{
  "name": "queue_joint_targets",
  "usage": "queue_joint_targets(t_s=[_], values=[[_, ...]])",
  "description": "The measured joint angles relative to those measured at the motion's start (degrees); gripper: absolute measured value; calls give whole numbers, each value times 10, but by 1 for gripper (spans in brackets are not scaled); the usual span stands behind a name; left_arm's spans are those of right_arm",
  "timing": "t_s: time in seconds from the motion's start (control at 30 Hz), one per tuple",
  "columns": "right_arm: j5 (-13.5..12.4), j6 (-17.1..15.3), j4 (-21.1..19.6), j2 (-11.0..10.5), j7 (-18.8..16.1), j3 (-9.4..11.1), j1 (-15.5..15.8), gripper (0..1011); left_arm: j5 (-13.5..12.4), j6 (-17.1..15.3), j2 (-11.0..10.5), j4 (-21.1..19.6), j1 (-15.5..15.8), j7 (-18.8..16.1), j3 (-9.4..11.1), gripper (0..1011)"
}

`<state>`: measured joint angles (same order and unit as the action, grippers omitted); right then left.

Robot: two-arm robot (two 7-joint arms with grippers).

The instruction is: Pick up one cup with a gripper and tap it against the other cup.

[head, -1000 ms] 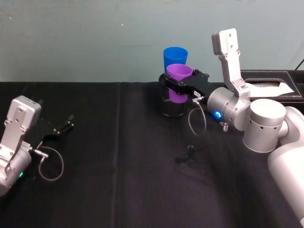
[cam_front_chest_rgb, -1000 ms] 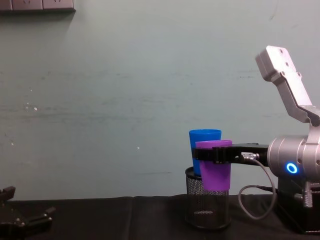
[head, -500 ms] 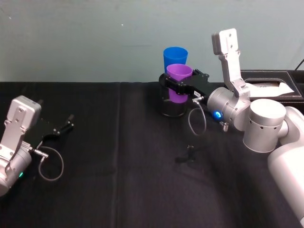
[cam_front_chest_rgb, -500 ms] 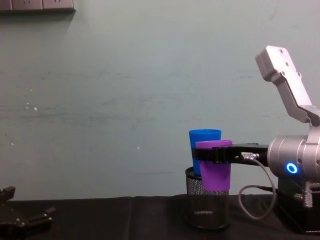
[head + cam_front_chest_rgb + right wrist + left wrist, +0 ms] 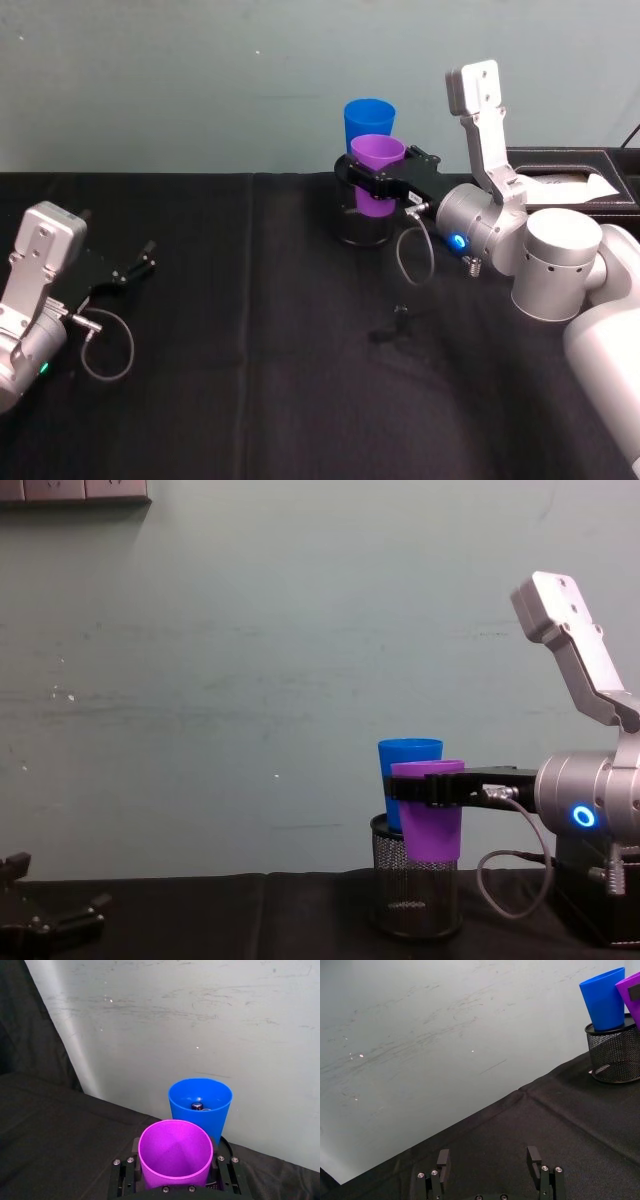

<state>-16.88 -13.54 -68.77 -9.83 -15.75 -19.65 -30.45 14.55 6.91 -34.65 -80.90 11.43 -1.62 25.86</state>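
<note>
While the left gripper (image 5: pixel 148 257) rests idle at the near left of the black table (image 5: pixel 250 380), with its fingers spread, the work is carried out by the right gripper (image 5: pixel 372 185). Its flat jaws are pressed against the sides of the purple cup (image 5: pixel 377 153), just below the rim, and the cup is held upright and clear of the table. Immediately behind it, the blue cup (image 5: pixel 368 118) is seated in the mouth of a wire-mesh pen holder (image 5: pixel 362 230), close to the back wall (image 5: pixel 200 80).

The pick-up is judged complete; the step in hand is the tap. Whether the two cups are touching cannot be told. The next move is judged to call for a short, gentle push away from the robot so that wall meets wall. Excess force is to be avoided, since the blue cup sits high in the holder and could be tipped.

In the chest view, the purple cup's base is seen hanging lower than the holder's rim, in front of the mesh, a relation not readable from the head view. In the right wrist view, both cup mouths are looked into, and a small dark item (image 5: pixel 197 1106) of unidentifiable kind is seen inside the blue cup.
</note>
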Motion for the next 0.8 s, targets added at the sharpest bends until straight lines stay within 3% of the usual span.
queue_joint_targets(t_s=[0.8], values=[[0,0,0,0,0,0,0,737,0,0,0,0,0,0,0,1000]])
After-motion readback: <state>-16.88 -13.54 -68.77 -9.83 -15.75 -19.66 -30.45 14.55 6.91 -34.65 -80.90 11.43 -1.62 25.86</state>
